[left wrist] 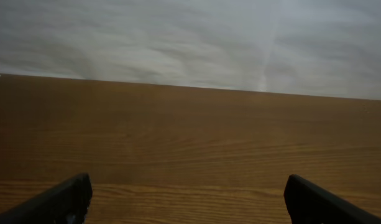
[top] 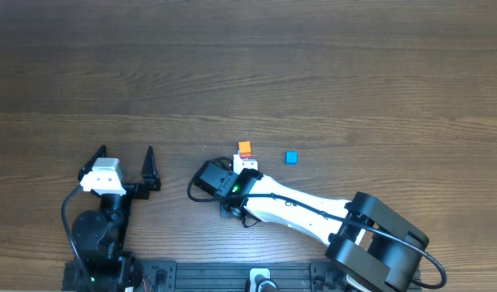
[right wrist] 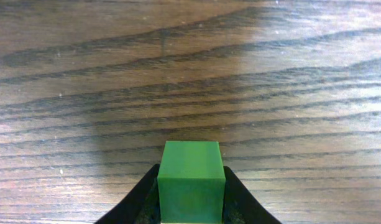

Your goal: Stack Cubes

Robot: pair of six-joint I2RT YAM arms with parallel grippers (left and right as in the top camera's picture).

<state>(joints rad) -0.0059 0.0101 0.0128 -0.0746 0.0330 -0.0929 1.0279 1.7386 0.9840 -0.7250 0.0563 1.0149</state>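
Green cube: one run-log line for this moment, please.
right pincer: shut on green cube | left pincer: open, empty | orange cube, blue cube: apart on table

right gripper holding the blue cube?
No, the right gripper is shut on a green cube; the blue cube lies on the table.

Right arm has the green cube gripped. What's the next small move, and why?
Probably nudge the right gripper toward the orange cube until the green cube is above it. The jaws are shut on the green cube, and the right wrist view has bare table beyond it, so it likely isn't lined up yet.
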